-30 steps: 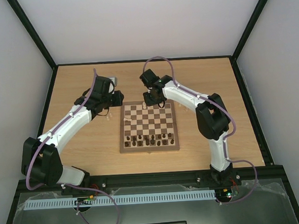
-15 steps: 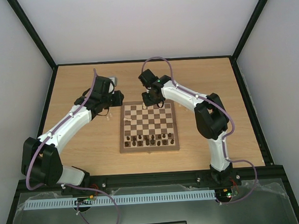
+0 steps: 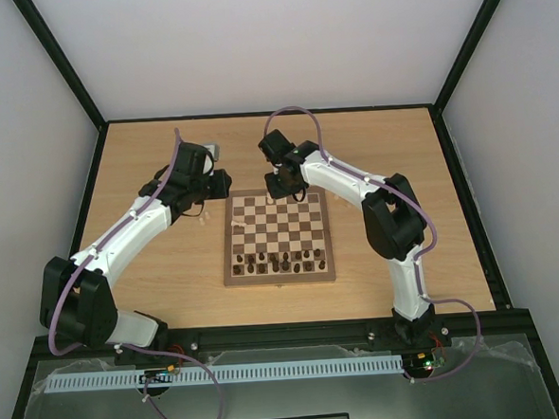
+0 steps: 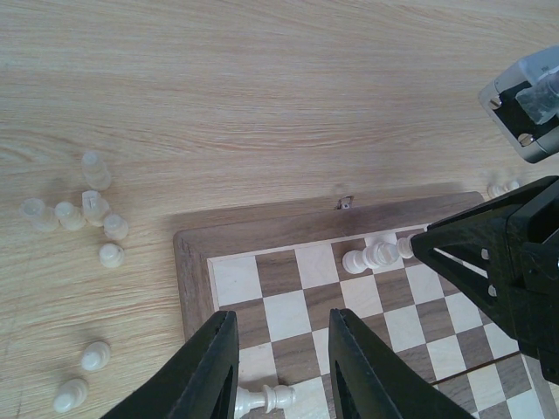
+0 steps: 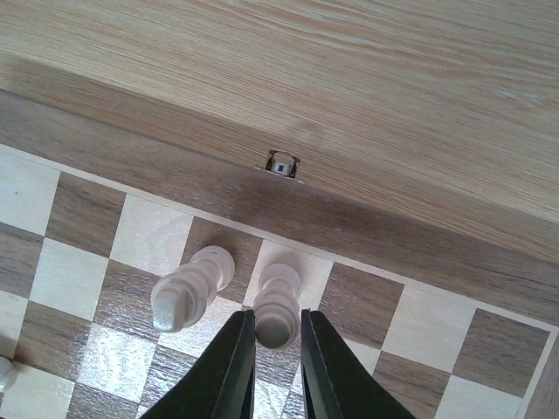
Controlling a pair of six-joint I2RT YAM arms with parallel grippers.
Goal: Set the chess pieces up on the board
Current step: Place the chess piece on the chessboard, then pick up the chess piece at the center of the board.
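Note:
The board lies mid-table, with dark chessmen along its near rows. My right gripper is at the far edge, its fingers against the head of an upright cream chess piece on a light back-row square. A second cream piece stands one square to its left. My left gripper hovers open over the board's far left corner with nothing held between its fingers. A cream piece lies on its side by the left finger. Several loose cream pieces are scattered on the table left of the board.
The board's small clasp sits in the far border just beyond the held piece. The right gripper's black body is close to the left gripper's right side. Bare wooden table surrounds the board, and black frame rails edge it.
Hardly anything: the right arm has shifted very slightly at the board's far edge, and the left arm has stayed where it was.

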